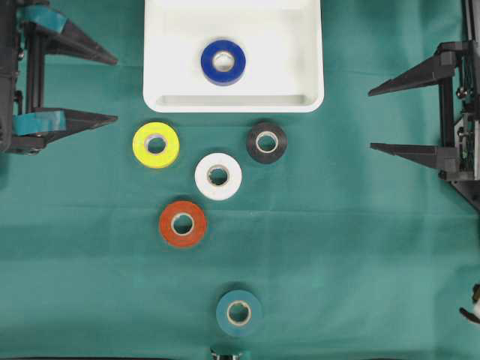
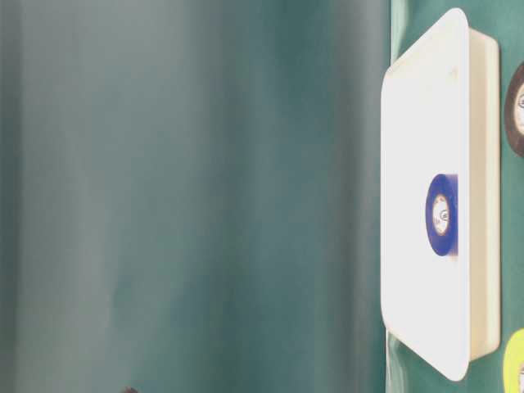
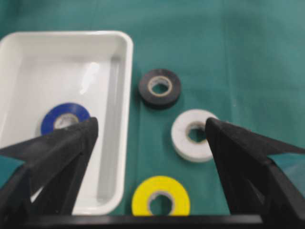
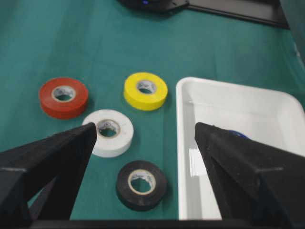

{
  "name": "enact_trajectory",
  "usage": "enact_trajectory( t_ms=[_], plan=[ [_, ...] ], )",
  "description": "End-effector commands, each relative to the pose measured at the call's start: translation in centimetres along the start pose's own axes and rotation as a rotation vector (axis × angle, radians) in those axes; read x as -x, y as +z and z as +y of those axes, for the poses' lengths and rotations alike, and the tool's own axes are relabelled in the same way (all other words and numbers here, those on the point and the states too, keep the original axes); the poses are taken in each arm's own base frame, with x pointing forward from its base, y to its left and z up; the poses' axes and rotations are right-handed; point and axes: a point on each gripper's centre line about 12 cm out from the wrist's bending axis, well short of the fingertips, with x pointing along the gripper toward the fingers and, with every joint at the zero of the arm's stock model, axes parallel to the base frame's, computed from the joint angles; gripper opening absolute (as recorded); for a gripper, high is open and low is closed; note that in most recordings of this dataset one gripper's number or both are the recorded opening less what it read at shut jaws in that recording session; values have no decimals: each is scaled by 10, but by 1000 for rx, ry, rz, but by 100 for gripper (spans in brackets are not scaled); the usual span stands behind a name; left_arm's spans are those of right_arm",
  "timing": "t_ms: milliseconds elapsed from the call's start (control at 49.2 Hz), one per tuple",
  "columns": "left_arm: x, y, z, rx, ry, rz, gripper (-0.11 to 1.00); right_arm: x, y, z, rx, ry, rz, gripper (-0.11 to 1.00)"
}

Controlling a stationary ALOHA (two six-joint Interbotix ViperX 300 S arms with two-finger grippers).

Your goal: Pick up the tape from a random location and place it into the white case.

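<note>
On your far left the left gripper [image 1: 112,88] stands spread wide with nothing in it. Right of it lie the yellow roll [image 1: 156,144], red roll [image 1: 182,223], white roll [image 1: 218,176], teal roll [image 1: 239,312] and black roll [image 1: 266,142] on the green cloth [image 1: 360,255]. The blue roll [image 1: 223,61] lies flat inside the white case [image 1: 160,98]. Your right gripper [image 1: 373,120] gapes equally, empty.

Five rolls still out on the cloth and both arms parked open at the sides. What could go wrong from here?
1. The white roll sits close among the yellow roll, black roll and red roll; wide-open fingers may nudge a neighbour.
2. The yellow and black rolls lie near the white case rim, so a finger could catch it.
3. The teal roll nearly matches the cloth and could be overlooked.
</note>
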Motion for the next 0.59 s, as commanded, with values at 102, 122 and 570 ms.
enact_trajectory(
  t_ms=[102,122,570],
  plan=[
    [7,-15,-1,5,4,-70,99,0,6,1,4,3,-11,93],
    [8,-17,-1,5,4,-75,99,0,5,1,4,3,-9,93],
    [3,-77,-4,11,6,-115,98,-2,-12,1,4,3,24,93]
  ],
)
